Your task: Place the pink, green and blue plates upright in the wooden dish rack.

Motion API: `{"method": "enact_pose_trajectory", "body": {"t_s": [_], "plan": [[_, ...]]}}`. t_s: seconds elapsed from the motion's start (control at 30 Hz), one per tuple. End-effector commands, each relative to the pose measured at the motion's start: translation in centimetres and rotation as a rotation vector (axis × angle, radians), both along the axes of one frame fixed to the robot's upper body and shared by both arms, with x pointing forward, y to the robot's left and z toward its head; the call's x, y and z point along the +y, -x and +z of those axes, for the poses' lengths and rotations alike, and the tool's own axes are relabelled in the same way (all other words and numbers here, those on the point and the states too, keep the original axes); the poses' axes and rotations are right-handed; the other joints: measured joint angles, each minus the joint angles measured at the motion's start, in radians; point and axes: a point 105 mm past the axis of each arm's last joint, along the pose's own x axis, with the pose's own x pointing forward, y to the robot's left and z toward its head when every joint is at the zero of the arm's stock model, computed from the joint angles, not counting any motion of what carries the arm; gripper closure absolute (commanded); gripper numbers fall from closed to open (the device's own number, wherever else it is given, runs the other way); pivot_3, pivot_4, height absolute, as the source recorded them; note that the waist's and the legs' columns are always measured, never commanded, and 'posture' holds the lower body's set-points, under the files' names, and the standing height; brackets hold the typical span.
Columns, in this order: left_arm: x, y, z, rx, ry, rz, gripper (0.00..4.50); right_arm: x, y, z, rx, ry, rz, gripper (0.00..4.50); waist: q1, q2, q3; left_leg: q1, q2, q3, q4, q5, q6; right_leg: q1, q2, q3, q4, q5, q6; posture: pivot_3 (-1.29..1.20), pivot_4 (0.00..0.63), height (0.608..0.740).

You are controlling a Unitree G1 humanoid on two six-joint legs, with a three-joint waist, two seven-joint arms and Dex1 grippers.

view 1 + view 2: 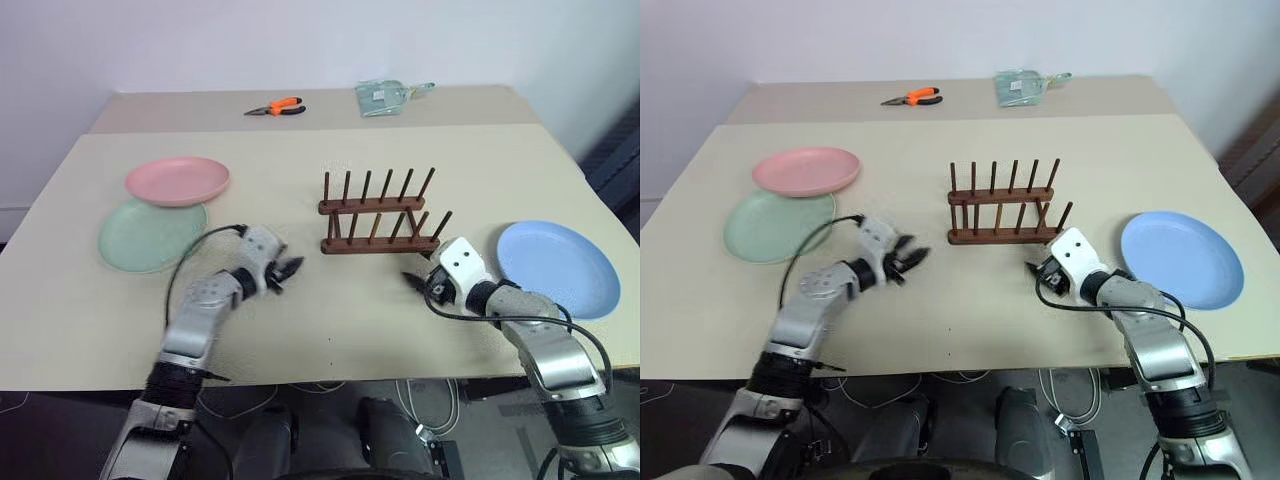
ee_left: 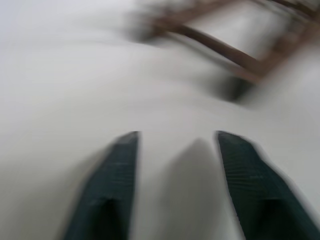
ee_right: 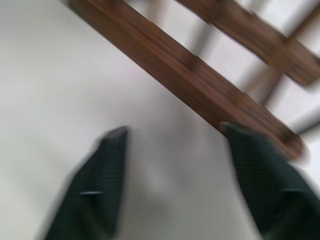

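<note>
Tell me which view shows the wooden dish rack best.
The left eye view: the whole wooden dish rack stands there, both bars and all pegs, empty. The right eye view shows much the same. The right wrist view catches only its bars close up, the left wrist view a blurred piece.

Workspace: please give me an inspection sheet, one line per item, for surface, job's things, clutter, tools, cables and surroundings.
Surface: beige table, a second tabletop butted behind it.
Job's things: rack at centre, no plate in it. Pink plate lies flat, overlapping the green plate, on the robot's left. Blue plate lies flat on the right.
Clutter: orange pliers and a clear packet on the far tabletop.
Tools: left tool open, holding nothing, left of the rack. Right tool open, holding nothing, near the rack's right end.
Cables: black cable looping at the left wrist; more cables below the table edge.
Surroundings: white wall behind.
</note>
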Motion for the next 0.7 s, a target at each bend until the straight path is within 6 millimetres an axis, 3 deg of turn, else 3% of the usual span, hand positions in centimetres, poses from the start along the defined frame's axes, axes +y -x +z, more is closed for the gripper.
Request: {"method": "enact_pose_trajectory", "body": {"t_s": [0.03,0.13,0.27,0.47,0.63,0.7], "plan": [[6.0,-2.4,7.4,-0.175,0.218,0.409,0.68,2.0,0.5,0.8,-0.026,-0.007,0.085,0.65,0.008,-0.003,0.0,0.0,0.0,-0.001,0.001,0.0,0.0,0.001,0.0,-0.001,0.0,0.0,0.0,0.0,0.15,0.74],[9.2,-2.4,8.9,-0.177,0.393,0.667,0.68,2.7,0.2,0.7,-0.029,-0.005,0.103,0.65,0.018,-0.002,-0.001,0.0,-0.001,-0.001,0.001,0.0,-0.001,0.002,-0.001,-0.001,-0.003,0.001,0.002,0.0,0.15,0.74],[10.1,-1.5,9.6,-0.195,0.505,0.752,0.68,3.1,-0.1,0.7,-0.033,-0.006,0.12,0.65,0.021,-0.003,0.0,0.0,-0.002,0.001,0.0,0.0,-0.001,0.002,-0.001,0.001,-0.004,0.002,0.001,0.0,0.15,0.74],[12.9,-0.9,7.7,-0.051,0.753,0.892,0.68,3.6,-0.2,0.5,-0.036,0.005,0.141,0.65,0.021,-0.005,0.001,-0.001,-0.002,0.001,0.0,0.0,-0.001,0.001,-0.001,0.0,-0.004,0.002,0.001,0.0,0.15,0.74],[13.4,-2.7,5.6,0.129,0.917,0.837,0.68,3.9,-0.1,0.5,-0.049,0.003,0.143,0.65,0.022,-0.005,0.001,0.0,-0.002,0.001,0.0,0.0,-0.001,0.001,-0.001,0.0,-0.003,0.001,0.002,0.0,0.15,0.74],[13.8,-3.4,4.7,0.186,0.987,0.845,1.21,3.7,-0.2,0.6,-0.064,0.011,0.134,0.65,0.022,-0.005,0.001,-0.001,-0.003,0.001,0.0,0.0,-0.001,0.002,-0.001,0.0,-0.003,0.001,0.002,0.0,0.15,0.74]]}}
